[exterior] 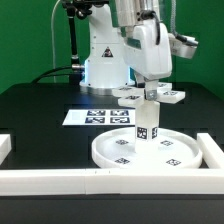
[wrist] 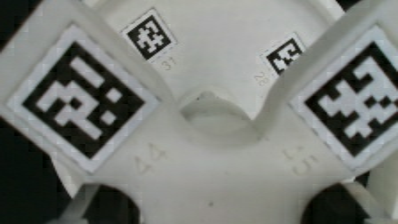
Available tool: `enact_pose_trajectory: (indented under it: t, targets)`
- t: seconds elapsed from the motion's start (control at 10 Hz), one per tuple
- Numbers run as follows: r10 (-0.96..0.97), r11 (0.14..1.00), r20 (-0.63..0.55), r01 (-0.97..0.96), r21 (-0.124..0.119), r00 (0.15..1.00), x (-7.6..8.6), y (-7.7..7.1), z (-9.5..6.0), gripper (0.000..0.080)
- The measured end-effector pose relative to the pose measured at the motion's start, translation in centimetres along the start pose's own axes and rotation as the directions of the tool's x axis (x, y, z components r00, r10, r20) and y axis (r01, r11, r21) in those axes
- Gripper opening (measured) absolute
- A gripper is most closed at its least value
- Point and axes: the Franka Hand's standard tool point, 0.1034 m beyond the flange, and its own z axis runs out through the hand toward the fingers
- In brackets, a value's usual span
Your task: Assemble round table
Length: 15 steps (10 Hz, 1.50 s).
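**Fig. Bright, diffuse lighting; two views of unequal sharpness.**
Exterior view: even light nearly blows out the white disc against the black table, and shadows are faint (coarse resolution softens every edge). Wrist view: the cross-shaped cap lies too close for focus, its tags are smeared, and the fingertips are dark blurs.

Looking across a black table, matte and dark, catching soft, even light. Seeing a plain green backdrop rising behind the table and filling the far side from edge to edge. Finding white border walls running along the table's near edge and turning back at both ends. Noting the marker board lying flat near the table's middle.
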Motion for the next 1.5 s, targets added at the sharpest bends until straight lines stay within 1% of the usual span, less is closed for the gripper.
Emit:
enact_pose_trajectory:
  t: [0.2,0.4,0.5,0.6,0.7,0.8,0.9,1.0,1.1,1.2,1.4,1.5]
  targets:
    - [0.184,0.983,0.008,-0.184,0.003,0.983,0.1,-0.1,0.0,0.0448]
    - [0.289,0.957,0.027,-0.289,-0.013,0.957,0.1,-0.1,0.0,0.0448]
    - [0.296,0.955,0.027,-0.296,-0.009,0.955,0.1,-0.2,0.0,0.0448]
    - [0.290,0.957,0.027,-0.289,-0.009,0.957,0.1,-0.2,0.0,0.0448]
    - [0.283,0.959,0.027,-0.283,-0.009,0.959,0.1,-0.1,0.0,0.0547]
    - [0.263,0.965,0.029,-0.263,-0.009,0.964,0.0,-0.2,-0.1,0.0547]
    - [0.231,0.973,0.038,-0.231,-0.001,0.972,-0.2,-0.3,-0.7,0.0628]
    - [0.202,0.979,0.051,-0.202,0.004,0.978,-0.5,-0.4,-1.5,0.0628]
    - [0.170,0.985,0.064,-0.172,0.017,0.983,-0.8,-0.7,-2.7,0.0645]
    - [0.137,0.989,0.075,-0.140,0.035,0.988,-1.1,-1.0,-3.7,0.0649]
    - [0.117,0.992,0.072,-0.120,0.032,0.990,-1.1,-0.9,-3.3,0.0649]
    - [0.045,0.998,0.069,-0.047,0.037,0.997,-1.1,-0.9,-3.3,0.0649]
